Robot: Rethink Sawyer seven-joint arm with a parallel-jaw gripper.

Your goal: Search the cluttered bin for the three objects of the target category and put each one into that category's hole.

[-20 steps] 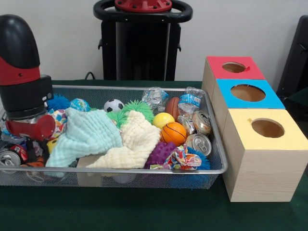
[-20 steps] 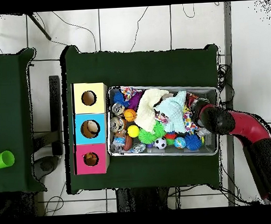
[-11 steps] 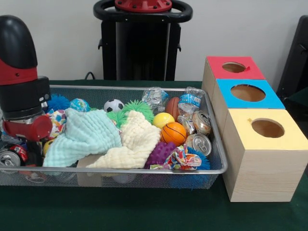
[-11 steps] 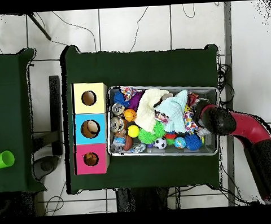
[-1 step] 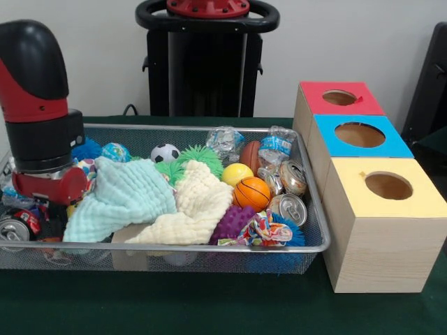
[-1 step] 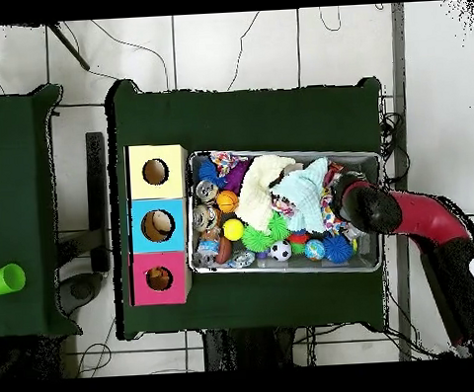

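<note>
Nearest you on the green counter (image 5: 209,307) stands the yellow-topped box (image 5: 386,230), its round hole (image 5: 388,185) open on top; beside it runs the front rim of the wire bin (image 5: 174,246).

Just behind that rim, at the front view's left end, you see a crushed can (image 5: 12,228) lying on its side, with the arm's red and black wrist (image 5: 43,125) lowered into the bin right above it. The claw (image 5: 49,213) is buried among the clutter there, and you cannot tell whether it is released or clenched.

Toward the middle, a mint cloth (image 5: 122,199) overlaps a cream cloth (image 5: 192,206), both draped over other things. To their right lie a purple spiky ball (image 5: 232,222), a knotted rope toy (image 5: 262,229) and a silver can (image 5: 288,208) touching the bin's right wall. Behind those sit a small basketball (image 5: 251,192), a yellow ball (image 5: 236,173) and a second can (image 5: 292,176).

Farther back you find a green spiky ball (image 5: 199,157), a soccer ball (image 5: 165,152), a globe ball (image 5: 115,151), a blue spiky ball (image 5: 85,149) and two crumpled plastic bottles (image 5: 225,142) against the far rim.

Beyond the yellow box stand the blue-topped box (image 5: 360,136) and then the red-topped box (image 5: 339,98).
</note>
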